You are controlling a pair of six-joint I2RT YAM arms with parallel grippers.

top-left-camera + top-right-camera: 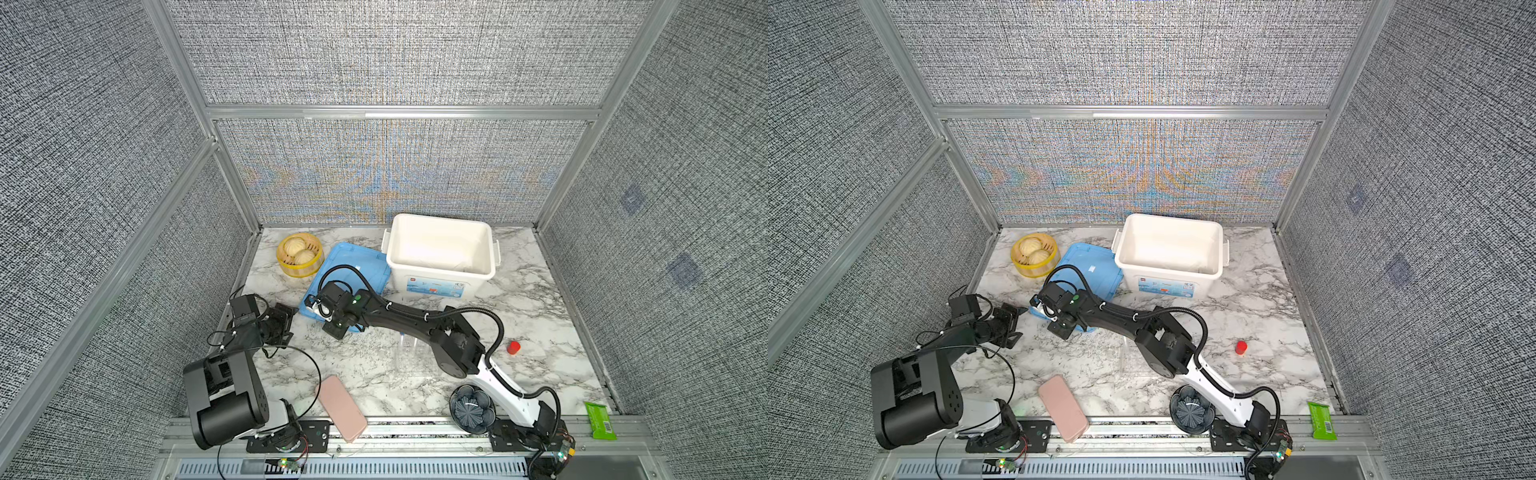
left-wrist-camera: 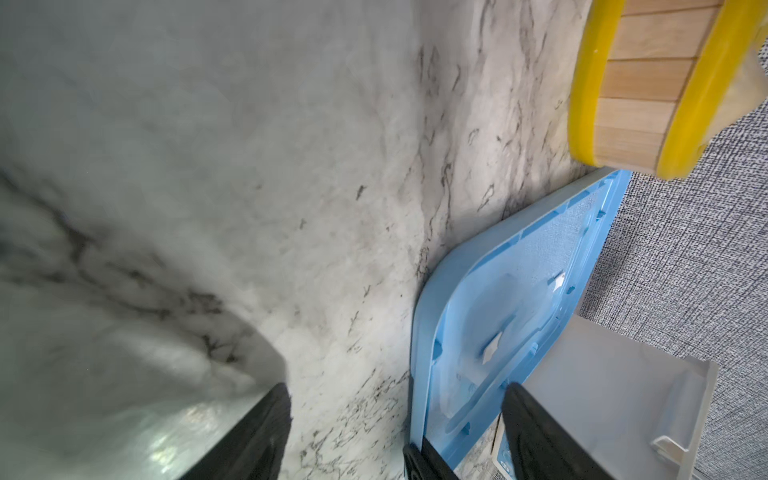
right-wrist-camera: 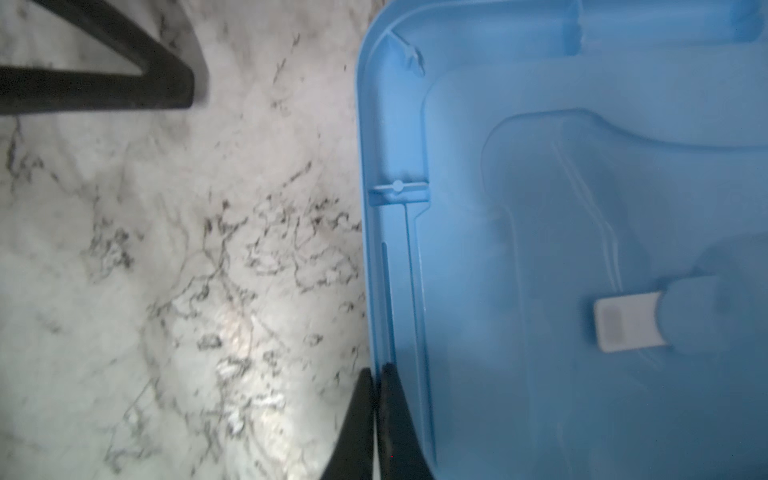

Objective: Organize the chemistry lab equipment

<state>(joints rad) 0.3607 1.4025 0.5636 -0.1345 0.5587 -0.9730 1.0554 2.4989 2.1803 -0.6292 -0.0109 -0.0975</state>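
On the marble table [image 1: 519, 299], the right gripper [image 3: 377, 382] pinches the blue lid [image 3: 540, 208] at its 7 o'clock corner; the left gripper [image 2: 397, 390] gapes wide, empty.

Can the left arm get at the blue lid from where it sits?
Probably yes: the left pincer stands open beside the blue lid, with nothing between them; the right pincer grips its rim.

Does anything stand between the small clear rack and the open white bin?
Only the right arm: its forearm crosses above the table between the clear rack and the white bin, with the right gripper shut on the rim of the blue lid. The table beneath looks bare, and the bin stands open.
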